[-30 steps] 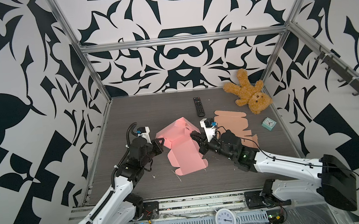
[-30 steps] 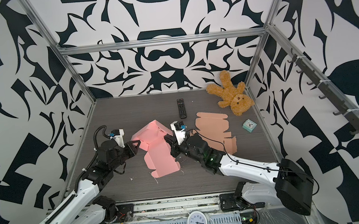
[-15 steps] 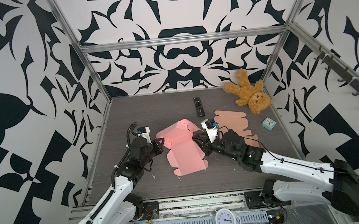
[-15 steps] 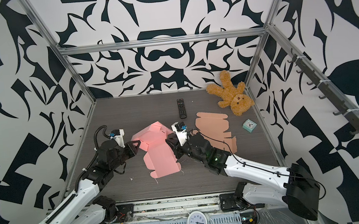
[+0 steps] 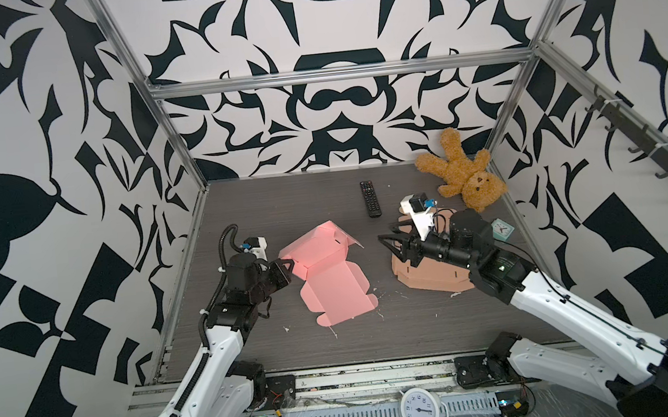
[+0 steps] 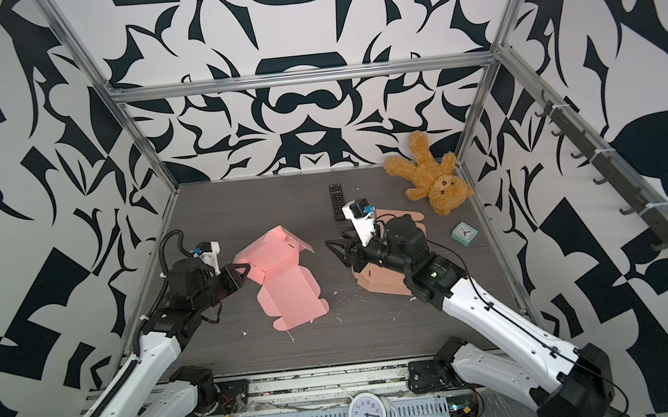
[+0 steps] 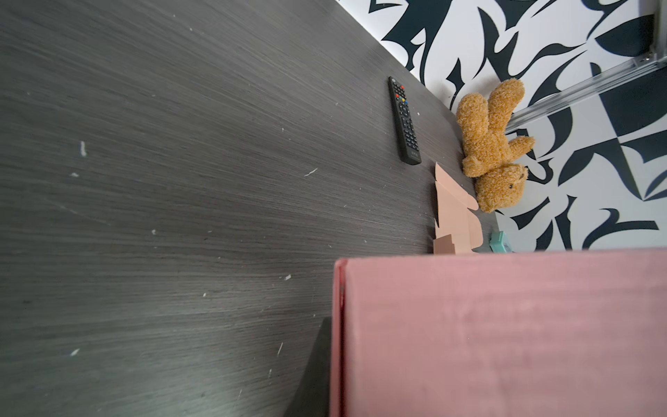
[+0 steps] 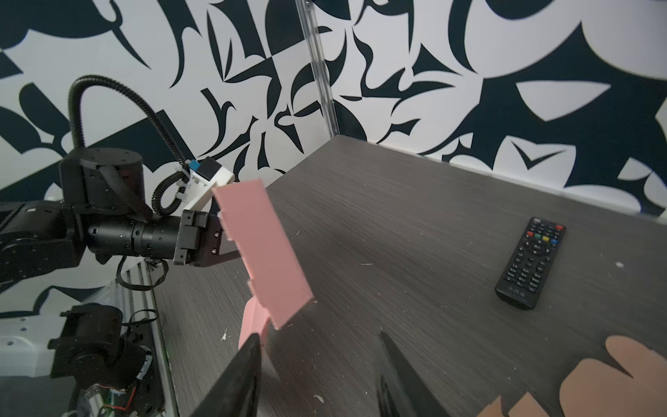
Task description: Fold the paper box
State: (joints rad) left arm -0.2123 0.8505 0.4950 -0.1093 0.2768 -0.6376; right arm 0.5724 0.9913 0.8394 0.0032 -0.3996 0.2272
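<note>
The pink paper box (image 5: 332,274) (image 6: 289,285) lies half folded mid-table, its far part raised and its near flap flat. My left gripper (image 5: 287,265) (image 6: 242,272) is shut on the box's left edge; the left wrist view shows one dark finger (image 7: 315,368) against the pink wall (image 7: 505,332). My right gripper (image 5: 385,241) (image 6: 334,249) is open and empty, off to the right of the box. In the right wrist view its fingertips (image 8: 317,334) stand apart, short of the upright pink panel (image 8: 263,249), behind which the left gripper (image 8: 231,252) holds.
A tan flat cardboard blank (image 5: 426,278) lies under my right arm. A black remote (image 5: 370,199) lies behind the box, a teddy bear (image 5: 463,176) in the back right corner, and a small teal clock (image 5: 502,230) by the right wall. Paper scraps dot the table.
My right gripper has opened, let go of the pink box and drawn back to the right. The left gripper has kept its hold and shifted a little to the left with the box.
</note>
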